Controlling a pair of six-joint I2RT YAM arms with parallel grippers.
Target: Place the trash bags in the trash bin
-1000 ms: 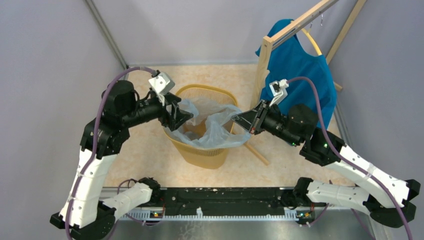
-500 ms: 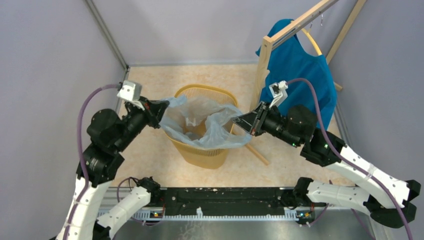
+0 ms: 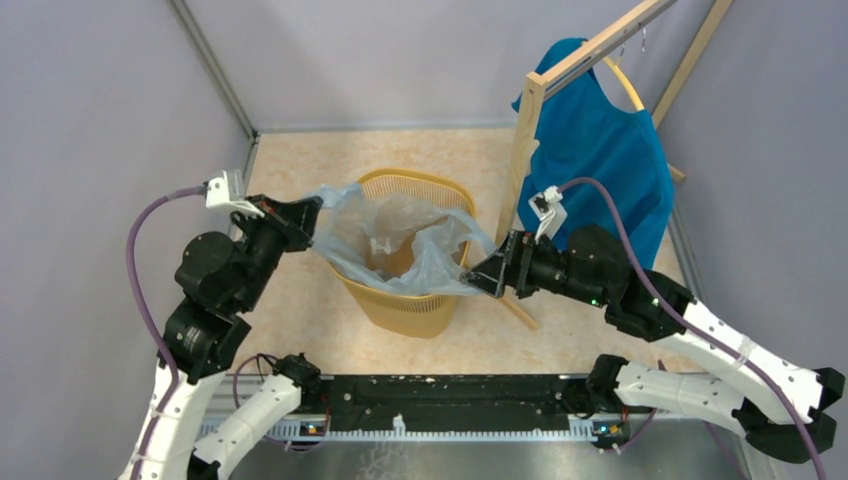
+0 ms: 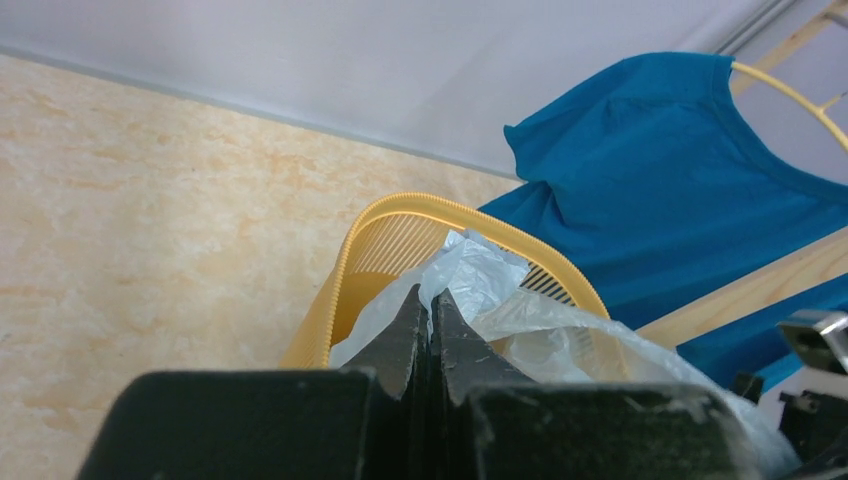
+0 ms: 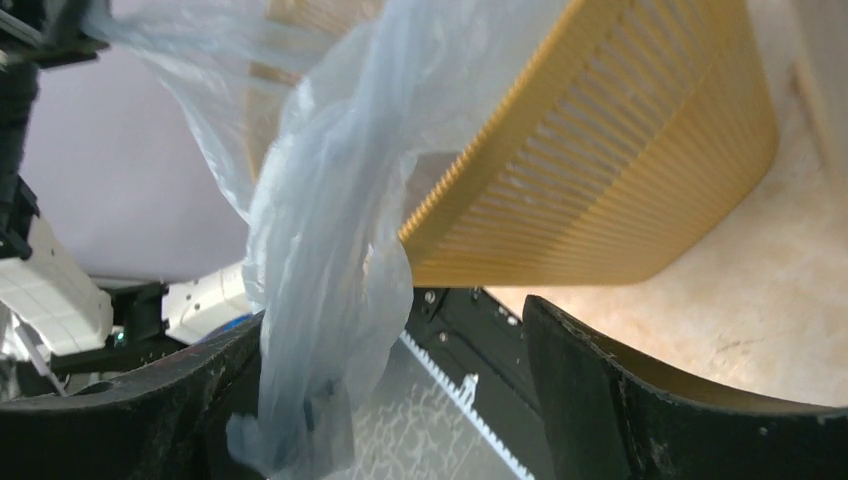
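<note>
Stretching a trash bag [image 3: 400,235] across the trash bin [image 3: 405,305] mouth, long axis left to right.
Its film sags into the upright bin. Left of the bin, the left gripper [image 3: 313,213] pinches the bag's edge, jaws shut; right of it, the right gripper [image 3: 473,280] gapes, film loose between its jaws. A blue shirt [image 3: 600,140] hangs behind the bin.

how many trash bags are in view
1: a trash bag over the trash bin, pinched by the left end effector, trailing through the open right end effector. Others may hide beneath.
</note>
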